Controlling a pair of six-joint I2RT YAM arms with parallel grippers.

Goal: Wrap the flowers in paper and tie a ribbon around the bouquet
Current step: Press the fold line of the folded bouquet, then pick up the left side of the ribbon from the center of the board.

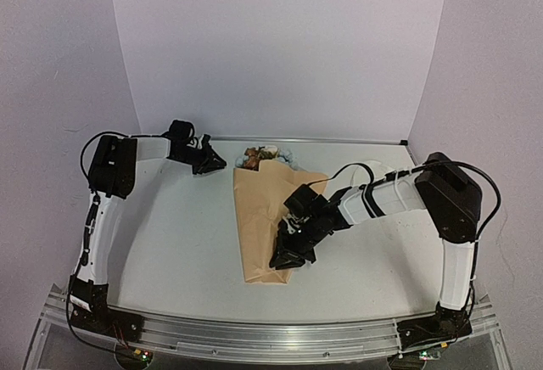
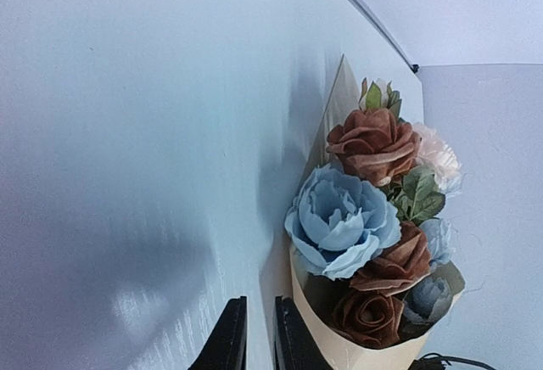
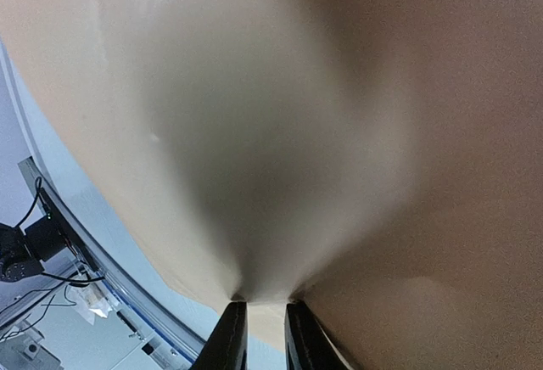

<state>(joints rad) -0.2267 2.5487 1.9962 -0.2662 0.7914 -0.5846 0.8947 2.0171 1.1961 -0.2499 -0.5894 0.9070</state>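
Pinching a fold of the slim tan kraft-paper bouquet (image 1: 254, 209) near its narrow end, the right tool (image 1: 287, 258) is closed on the paper while the cone lies along the middle of the pale bench (image 1: 170, 243), its brown, pink and pale-blue flower heads (image 1: 265, 158) at the far end. The left tool (image 1: 212, 165), nearly closed on nothing, hangs just beside those heads. A pull on this single pinch could probably tear or unroll the wrap, as nothing visible binds it.

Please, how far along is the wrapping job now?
Done: the paper lies folded over the flowers, heads showing at its far end. In hand: the right claw pinches the paper near its narrow end. To do: no ribbon is tied around it yet.
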